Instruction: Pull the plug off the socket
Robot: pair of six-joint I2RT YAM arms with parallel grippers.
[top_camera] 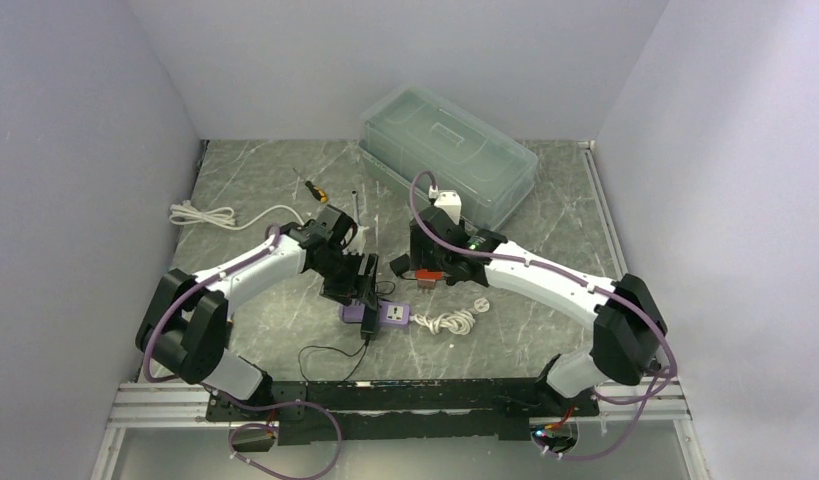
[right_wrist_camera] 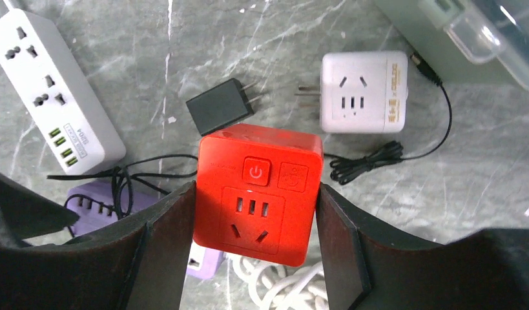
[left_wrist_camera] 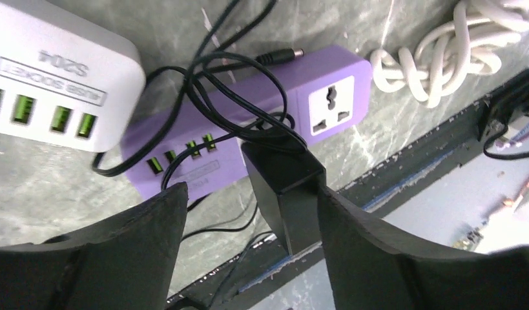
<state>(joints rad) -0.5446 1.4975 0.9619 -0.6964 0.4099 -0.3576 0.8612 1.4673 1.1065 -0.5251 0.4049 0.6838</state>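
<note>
A purple power strip (left_wrist_camera: 326,90) lies on the table, also in the top view (top_camera: 395,316). A black plug block (left_wrist_camera: 284,187) sits across its middle, with thin black cable looped behind it. My left gripper (left_wrist_camera: 248,194) is open around the block: the right finger (left_wrist_camera: 378,245) touches it and the left finger (left_wrist_camera: 132,245) is apart from it. I cannot tell whether the pins are still in the socket. My right gripper (right_wrist_camera: 255,190) is shut on a red socket cube (right_wrist_camera: 258,187) and holds it above the table.
A white power strip (right_wrist_camera: 55,97) lies beside the purple one. A small black adapter (right_wrist_camera: 219,106) and a white socket cube (right_wrist_camera: 365,93) lie behind. A coiled white cord (top_camera: 447,322) lies right of the purple strip. A clear lidded box (top_camera: 450,150) stands at the back.
</note>
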